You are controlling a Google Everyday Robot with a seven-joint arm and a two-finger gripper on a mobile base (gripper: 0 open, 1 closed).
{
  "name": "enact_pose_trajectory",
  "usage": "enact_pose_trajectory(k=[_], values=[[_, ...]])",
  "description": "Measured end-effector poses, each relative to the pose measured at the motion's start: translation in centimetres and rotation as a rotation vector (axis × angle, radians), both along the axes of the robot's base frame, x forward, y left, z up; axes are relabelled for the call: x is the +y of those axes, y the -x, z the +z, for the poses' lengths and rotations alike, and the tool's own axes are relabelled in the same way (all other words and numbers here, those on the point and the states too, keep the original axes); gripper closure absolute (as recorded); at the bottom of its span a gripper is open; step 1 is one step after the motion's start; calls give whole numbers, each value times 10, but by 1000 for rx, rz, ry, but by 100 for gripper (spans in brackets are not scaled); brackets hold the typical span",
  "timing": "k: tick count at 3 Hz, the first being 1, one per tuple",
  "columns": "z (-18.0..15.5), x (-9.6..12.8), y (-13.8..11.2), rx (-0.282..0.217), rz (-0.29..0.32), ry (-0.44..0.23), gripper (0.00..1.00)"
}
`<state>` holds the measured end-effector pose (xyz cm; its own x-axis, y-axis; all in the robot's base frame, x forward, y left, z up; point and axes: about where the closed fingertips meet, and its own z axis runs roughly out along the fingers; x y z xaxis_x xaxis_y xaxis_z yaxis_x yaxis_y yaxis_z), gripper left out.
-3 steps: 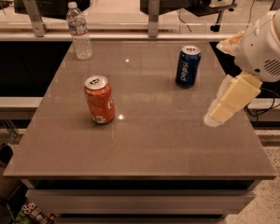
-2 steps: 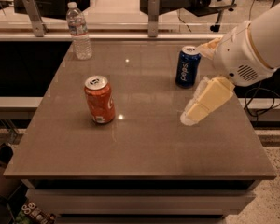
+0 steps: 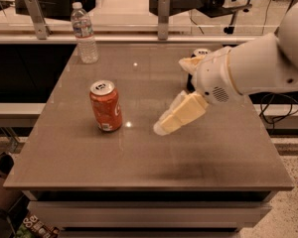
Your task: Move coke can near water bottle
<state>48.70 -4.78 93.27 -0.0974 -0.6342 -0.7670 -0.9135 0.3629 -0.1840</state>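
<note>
The coke can [image 3: 106,106] stands upright on the brown table [image 3: 139,157], left of centre. The water bottle [image 3: 84,33] stands upright at the table's far left corner, well behind the can. My gripper [image 3: 170,95] hangs over the middle of the table, to the right of the coke can and apart from it. It is open and empty. One cream finger [image 3: 179,117] points down-left toward the can, and the other [image 3: 189,63] sits higher, behind it.
A blue Pepsi can [image 3: 202,52] stands at the back right, mostly hidden behind my wrist. Two metal posts [image 3: 163,16] and a glass rail run along the table's far edge. The white arm [image 3: 258,66] reaches in from the right.
My gripper has moved left and slightly down across the table, from the right edge toward the coke can. It now covers most of the Pepsi can. The coke can and the bottle have not moved.
</note>
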Motion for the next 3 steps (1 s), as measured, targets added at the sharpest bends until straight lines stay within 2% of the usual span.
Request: enact_pose_trajectory(k=[1, 2, 3], values=[[-4, 22, -8, -33, -8, -101, 0], [6, 42, -15, -77, -10, -178, 0], [6, 42, -15, -77, -10, -177, 0]])
